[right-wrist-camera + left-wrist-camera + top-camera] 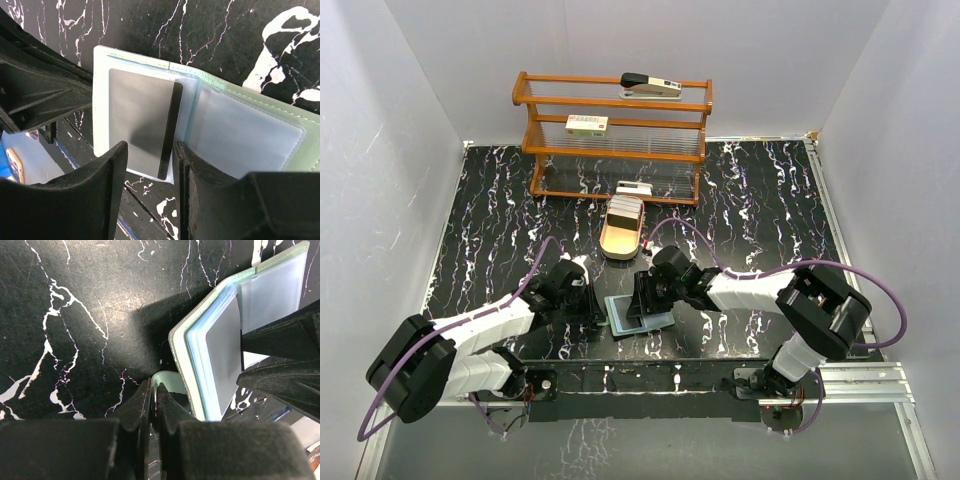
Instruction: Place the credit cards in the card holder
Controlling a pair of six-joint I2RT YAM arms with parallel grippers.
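My two arms reach in low over the black table [770, 200] and meet near its front middle. My left gripper [152, 390] is squeezed tight on the little green tab of the card holder [260, 295]. It pins the holder down flat and open.

My right gripper [150, 160] sits halfway wide over the holder. One finger is on each side of a grey card [142, 120]. I cannot tell if the fingers really press it. The card lies on the left page of the holder, with its far part inside a clear pocket.

My two grippers are very close, almost bumping. The tan tray [620, 232] with more cards [625, 210] and the wooden shelf [615, 140] sit farther back.
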